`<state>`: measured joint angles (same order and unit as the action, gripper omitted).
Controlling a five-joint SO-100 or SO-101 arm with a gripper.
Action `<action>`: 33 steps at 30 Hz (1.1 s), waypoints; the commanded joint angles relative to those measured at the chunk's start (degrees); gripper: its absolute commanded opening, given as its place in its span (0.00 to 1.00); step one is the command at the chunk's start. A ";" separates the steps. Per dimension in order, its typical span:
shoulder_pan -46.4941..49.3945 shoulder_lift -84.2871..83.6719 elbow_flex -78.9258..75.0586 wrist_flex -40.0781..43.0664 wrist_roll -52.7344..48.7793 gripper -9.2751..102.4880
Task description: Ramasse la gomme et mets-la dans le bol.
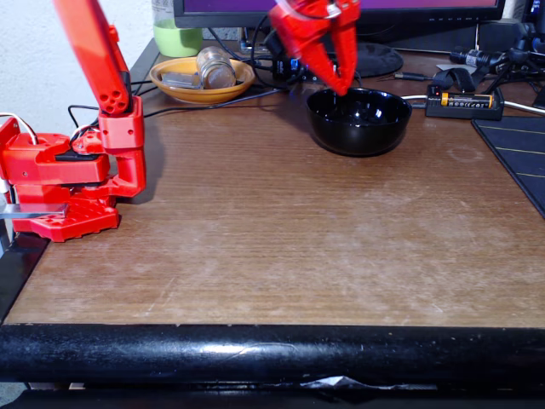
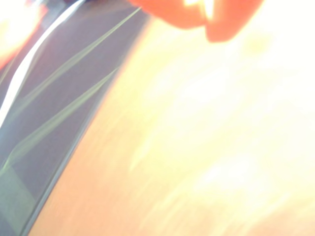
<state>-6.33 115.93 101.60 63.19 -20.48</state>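
Fixed view: red tool [image 1: 341, 88], tips pressed together, above glossy round bowl [image 1: 359, 123].

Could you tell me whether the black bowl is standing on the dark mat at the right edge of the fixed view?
No, the black bowl stands on the bare wooden table, clear of the dark mat.

A scuffed brown wooden table [image 1: 255, 230] carries a black bowl [image 1: 358, 128], an orange dish [image 1: 202, 89] and a dark mat [image 1: 519, 153].

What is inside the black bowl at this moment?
The hand's red tips dip into the black bowl. Its glossy inside looks dark; whether the eraser lies there cannot be seen.
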 commanded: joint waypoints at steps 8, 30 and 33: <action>5.71 33.40 24.08 -5.63 2.55 0.03; 6.33 74.53 55.20 1.32 2.81 0.03; 5.62 74.62 55.90 3.34 4.66 0.04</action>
<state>0.09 190.02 158.03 65.30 -17.49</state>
